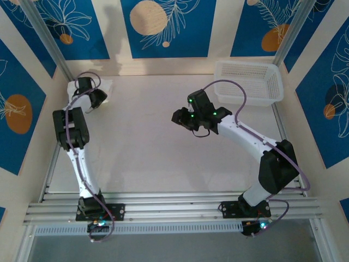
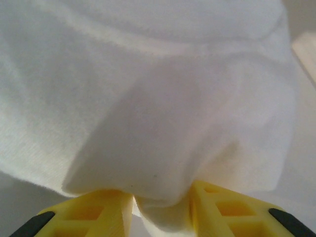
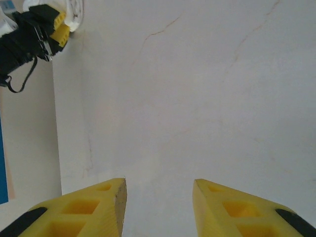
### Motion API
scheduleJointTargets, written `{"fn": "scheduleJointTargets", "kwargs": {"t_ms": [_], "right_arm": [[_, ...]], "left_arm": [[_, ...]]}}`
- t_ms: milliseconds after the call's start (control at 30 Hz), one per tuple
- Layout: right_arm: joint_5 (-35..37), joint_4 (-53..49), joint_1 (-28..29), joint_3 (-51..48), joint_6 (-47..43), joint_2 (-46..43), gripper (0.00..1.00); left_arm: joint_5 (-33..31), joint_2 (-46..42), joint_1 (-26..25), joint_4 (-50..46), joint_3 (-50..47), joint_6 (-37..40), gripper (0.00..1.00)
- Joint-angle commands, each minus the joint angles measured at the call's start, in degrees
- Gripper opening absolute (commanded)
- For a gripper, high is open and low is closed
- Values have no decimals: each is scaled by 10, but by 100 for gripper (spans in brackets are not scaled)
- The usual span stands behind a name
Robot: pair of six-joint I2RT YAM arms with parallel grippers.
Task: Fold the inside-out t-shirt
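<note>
Your left gripper (image 2: 160,200) has its jaws part open around a fold of the t-shirt (image 2: 148,98), which lies bunched in the upper left of the top view, likely to set it down and leave it there. Your right gripper (image 3: 159,190) hangs over the table (image 3: 197,89), jaws apart and empty.

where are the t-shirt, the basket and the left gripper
t-shirt (image 2: 158,113), left wrist view, middle of the bunched cloth
basket (image 1: 277,84), top view, its right wall
left gripper (image 2: 160,210), left wrist view, midway between its yellow fingertips
</note>
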Motion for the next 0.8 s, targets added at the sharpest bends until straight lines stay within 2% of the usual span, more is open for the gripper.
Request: {"fn": "scheduleJointTargets", "kwargs": {"t_ms": [0,100,233,300,367,500,633,700,767], "right_arm": [[-8,-33,-17,30,-28,-7,41],[30,-56,-36,24,-70,-42,41],[156,-36,-67,-50,-144,-145,43],[216,12,-84,-112,-179,-206,48],[268,93,-104,-197,-217,-268,59],[287,226,-164,-326,-272,-340,68],[274,262,-224,-379,-322,-326,73],[278,280,-246,-392,-341,-292,74],[280,363,-259,-420,-376,-240,74]], "left_arm": [[21,13,7,-13,51,4,37],[29,-45,7,21,5,2,40],[38,-212,-1,95,-168,-4,43],[26,-312,-14,104,-251,8,44],[2,-410,-40,88,-323,39,48],[-63,-577,-100,58,-442,103,64],[-139,-713,-156,121,-595,211,89],[-145,-758,-170,176,-664,272,94],[-177,-778,-181,205,-709,311,96]]}}
